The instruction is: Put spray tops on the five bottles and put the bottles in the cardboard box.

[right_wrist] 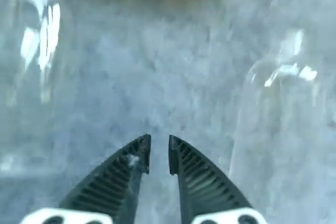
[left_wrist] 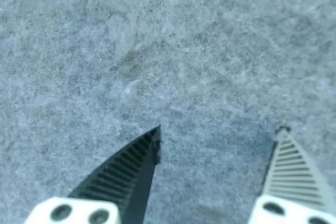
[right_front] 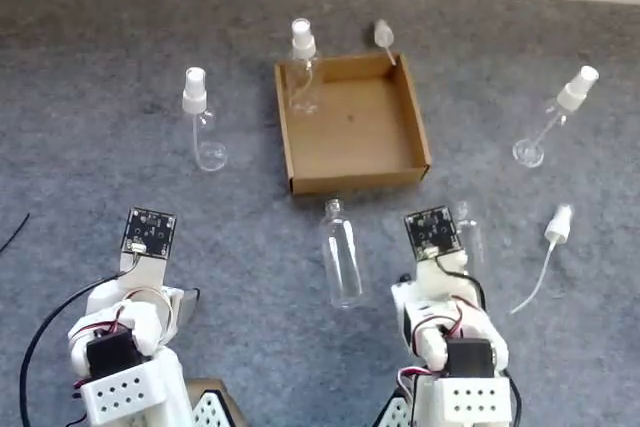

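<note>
**Two tops to go:** On a grey carpeted tabletop (right_front: 90, 37), the left hand (left_wrist: 220, 128) hangs over bare carpet at about 8 o'clock from the cardboard box (right_front: 355, 184), its fingers spread wide and holding nothing. A capped bottle (right_front: 203, 127), upright as far as can be judged, is at the box's 9 o'clock, well apart from it. Inside the box, a second capped bottle (right_front: 303, 67) sits in the 11 o'clock corner. A loose spray top (right_front: 384, 35) lies just outside the 1 o'clock corner. A bare bottle (right_front: 341, 252) is just beside the box's 6 o'clock wall. The right hand (right_wrist: 159, 139), fingers drawn nearly together on nothing, sits low between that bottle and a second bare bottle (right_front: 470, 232) at 5 o'clock, which is partly hidden by the arm. A third capped bottle (right_front: 548, 127) is at 3 o'clock, and a second loose spray top (right_front: 556, 227), tube trailing, lies at 4 o'clock.

With one bottle boxed and two uncapped, the step in hand looks to be taking a bare bottle. The right hand would need to spread wider than the bottle's body and grip midway up, since the slick plastic may tip. It should then hold the neck steady while the other hand feeds a top in tube first.
</note>
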